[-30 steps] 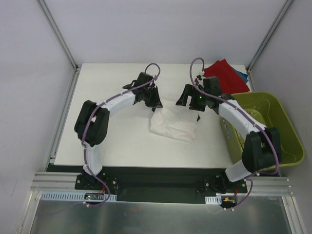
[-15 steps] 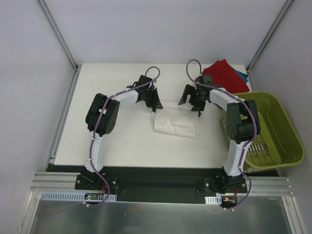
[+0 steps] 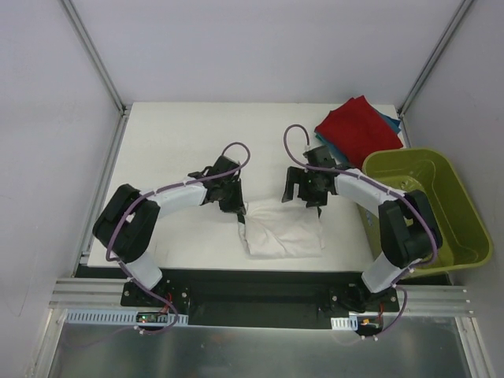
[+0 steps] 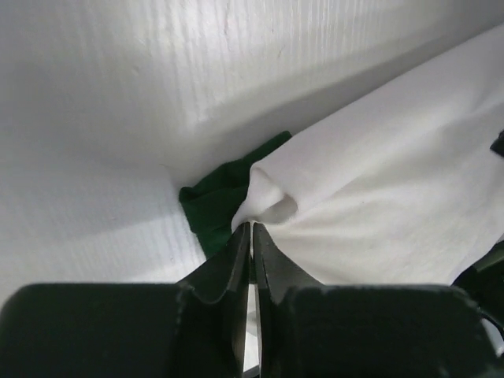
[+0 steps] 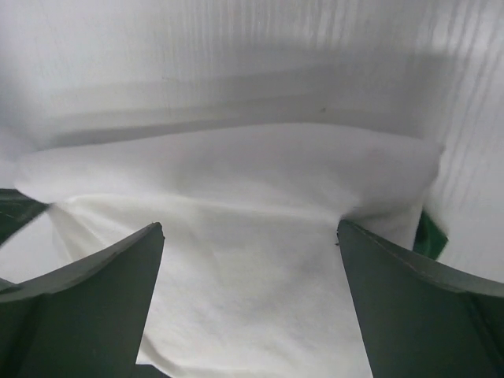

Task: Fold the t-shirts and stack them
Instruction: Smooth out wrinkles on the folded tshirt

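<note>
The cream-white t-shirt [image 3: 283, 232] lies folded into a compact rectangle near the table's front middle. A dark green sleeve [image 4: 214, 203] pokes out at its left edge. My left gripper [image 3: 239, 211] is shut on a pinch of the white cloth [image 4: 264, 197] at the shirt's far left corner. My right gripper [image 3: 309, 198] is open over the shirt's far right edge, jaws wide apart above the white cloth [image 5: 252, 260] and holding nothing. The folded red shirt [image 3: 358, 127] lies on the teal-blue one [image 3: 391, 122] at the back right.
The olive-green plastic basket [image 3: 465, 228] stands at the right edge, close to the right arm. White table [image 3: 173, 150] extends to the left and back. Metal frame posts rise at both back corners.
Both grippers have moved toward the near edge, and the white shirt has come with them, now nearer the front and more squared up.
</note>
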{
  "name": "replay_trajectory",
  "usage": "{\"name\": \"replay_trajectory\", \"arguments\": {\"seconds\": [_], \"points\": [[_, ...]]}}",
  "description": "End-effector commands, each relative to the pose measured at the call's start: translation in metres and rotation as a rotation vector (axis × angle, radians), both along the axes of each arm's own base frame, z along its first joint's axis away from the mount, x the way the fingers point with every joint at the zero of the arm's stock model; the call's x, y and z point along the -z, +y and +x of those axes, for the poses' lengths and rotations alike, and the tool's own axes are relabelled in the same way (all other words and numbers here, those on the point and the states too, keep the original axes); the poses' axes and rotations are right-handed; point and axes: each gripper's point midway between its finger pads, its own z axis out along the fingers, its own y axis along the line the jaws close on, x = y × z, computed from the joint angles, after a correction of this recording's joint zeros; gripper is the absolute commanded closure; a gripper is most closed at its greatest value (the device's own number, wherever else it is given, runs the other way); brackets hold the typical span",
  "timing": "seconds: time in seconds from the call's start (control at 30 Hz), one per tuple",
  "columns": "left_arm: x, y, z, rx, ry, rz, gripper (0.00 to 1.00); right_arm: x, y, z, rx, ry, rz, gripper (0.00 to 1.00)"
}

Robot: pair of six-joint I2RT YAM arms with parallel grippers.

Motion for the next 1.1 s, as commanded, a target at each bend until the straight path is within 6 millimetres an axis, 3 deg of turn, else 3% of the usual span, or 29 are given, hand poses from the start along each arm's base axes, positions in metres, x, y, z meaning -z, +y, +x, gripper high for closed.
{"name": "replay_trajectory", "arguments": {"seconds": [0.0, 0.07, 0.2, 0.3, 0.37, 0.4, 0.5, 0.6, 0.73, 0.83, 0.9, 1.0, 1.07], "points": [[-0.047, 0.011, 0.017, -0.066, -0.134, -0.007, 0.92, -0.047, -0.019, -0.006, 0.022, -0.12, -0.111, 0.03], [-0.072, 0.005, 0.014, -0.054, -0.18, -0.042, 0.89, -0.068, -0.021, -0.018, 0.021, -0.156, -0.1, 0.03], [-0.094, -0.015, -0.016, 0.016, -0.21, -0.103, 0.82, -0.079, -0.025, -0.044, 0.066, -0.191, -0.05, 0.03], [-0.089, -0.033, -0.05, 0.081, -0.18, -0.12, 0.83, -0.069, -0.011, -0.071, 0.031, -0.166, 0.091, 0.03], [-0.075, -0.043, -0.072, 0.122, -0.144, -0.122, 0.9, -0.072, -0.003, -0.073, 0.028, -0.206, 0.178, 0.03], [-0.073, -0.05, -0.075, 0.112, -0.132, -0.145, 0.91, -0.059, -0.002, -0.082, 0.021, -0.178, 0.191, 0.03], [-0.051, -0.058, -0.095, 0.148, -0.057, -0.14, 0.96, -0.049, 0.0, -0.08, 0.025, -0.178, 0.205, 0.03], [-0.025, -0.047, -0.104, 0.135, 0.003, -0.09, 1.0, -0.024, -0.003, -0.084, 0.026, -0.121, 0.165, 0.03], [0.013, -0.018, -0.13, 0.109, 0.097, -0.024, 1.0, 0.009, -0.016, -0.093, 0.069, -0.039, 0.081, 0.03], [0.03, -0.005, -0.145, 0.086, 0.149, -0.006, 1.0, 0.024, -0.022, -0.099, 0.078, 0.003, 0.043, 0.03], [0.032, -0.004, -0.147, 0.082, 0.154, -0.012, 1.0, 0.025, -0.02, -0.101, 0.061, 0.007, 0.047, 0.03], [0.021, -0.011, -0.143, 0.108, 0.121, -0.04, 1.0, 0.009, -0.011, -0.099, -0.004, -0.025, 0.077, 0.03], [0.003, -0.021, -0.134, 0.132, 0.066, -0.084, 1.0, -0.019, 0.001, -0.093, -0.065, -0.094, 0.107, 0.03]]}}
